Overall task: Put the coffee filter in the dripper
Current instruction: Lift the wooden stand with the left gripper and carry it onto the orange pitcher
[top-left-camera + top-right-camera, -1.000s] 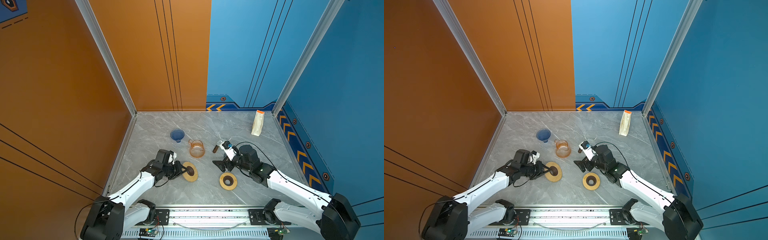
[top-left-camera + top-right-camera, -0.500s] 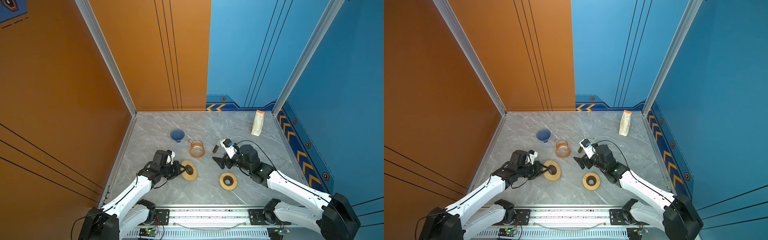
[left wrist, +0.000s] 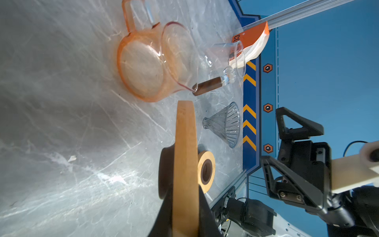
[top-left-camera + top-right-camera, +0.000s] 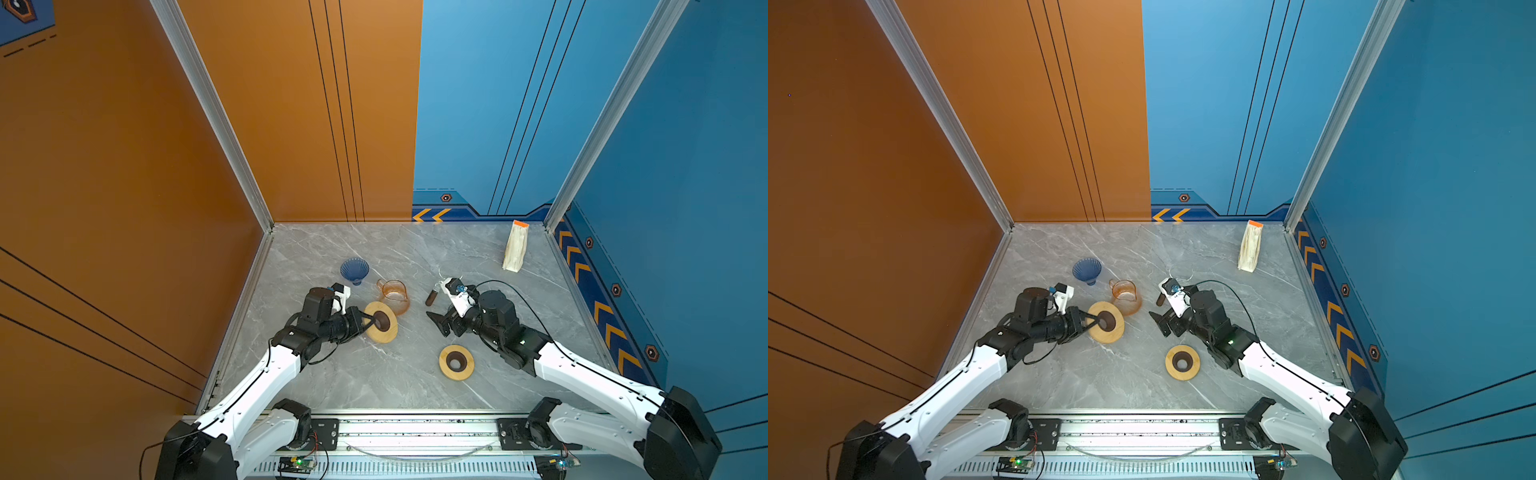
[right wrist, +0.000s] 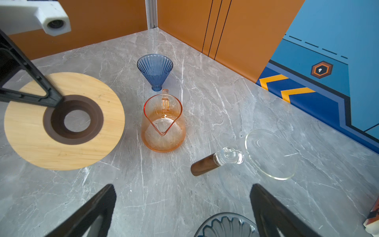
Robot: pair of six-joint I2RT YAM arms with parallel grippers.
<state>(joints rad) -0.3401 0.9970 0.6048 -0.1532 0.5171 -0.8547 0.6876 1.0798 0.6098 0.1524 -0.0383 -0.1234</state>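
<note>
Arms reach inward: left jaws pinch wooden ring (image 4: 384, 336) at hole edge; right jaws spread wide, empty.

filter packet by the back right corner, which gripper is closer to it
Right. The right gripper hangs open mid-table, robot-side of the filter packet; the left gripper is farther across the table, shut on a wooden ring.

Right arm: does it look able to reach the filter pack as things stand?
Likely yes: the right hand is open and empty, the filter pack stands alone by the back wall, and only the glass pot stands near the way.
</note>
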